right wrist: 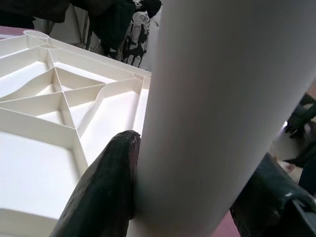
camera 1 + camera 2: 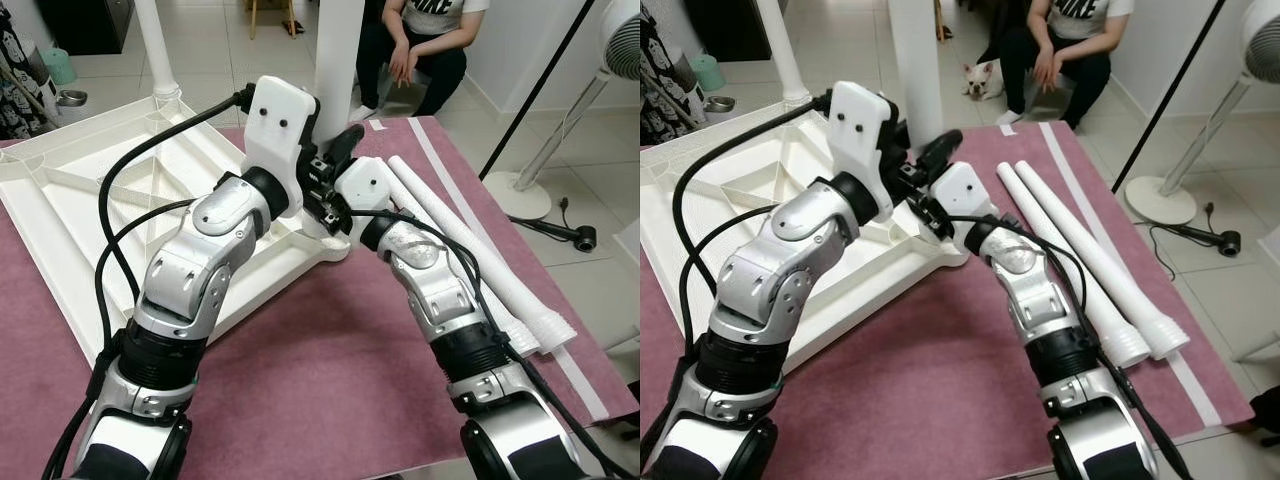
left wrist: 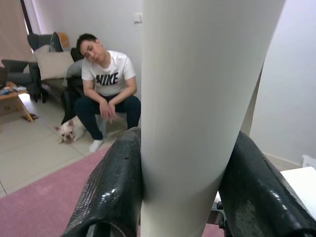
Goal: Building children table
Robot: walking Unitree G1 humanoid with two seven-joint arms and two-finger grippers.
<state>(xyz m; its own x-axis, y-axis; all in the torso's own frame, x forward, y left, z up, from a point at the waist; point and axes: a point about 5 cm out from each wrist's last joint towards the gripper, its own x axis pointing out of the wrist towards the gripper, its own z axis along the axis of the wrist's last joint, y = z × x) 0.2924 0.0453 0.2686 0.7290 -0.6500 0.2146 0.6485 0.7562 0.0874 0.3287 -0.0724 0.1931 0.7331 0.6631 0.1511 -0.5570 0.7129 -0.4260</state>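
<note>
Tabletop [image 2: 90,190] lies underside up, sockets exposed. Left claw [image 3: 182,197] and right claw [image 1: 197,197] both clamped on upright leg [image 2: 915,70], steadying it in corner socket. Spare legs [image 2: 1090,270] wait alongside.

White leg [image 3: 197,98] between left claw [image 3: 190,192] fingers

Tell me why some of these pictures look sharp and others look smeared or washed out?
Left and right eye views: evenly lit and sharp, with soft shadows under the arms on the maroon mat. Left wrist view: the white table leg is so close that it blurs, while the seated person behind stays clear. Right wrist view: the leg is blurred and dim, the ribbed tabletop underside sharper and brightly lit.
</note>
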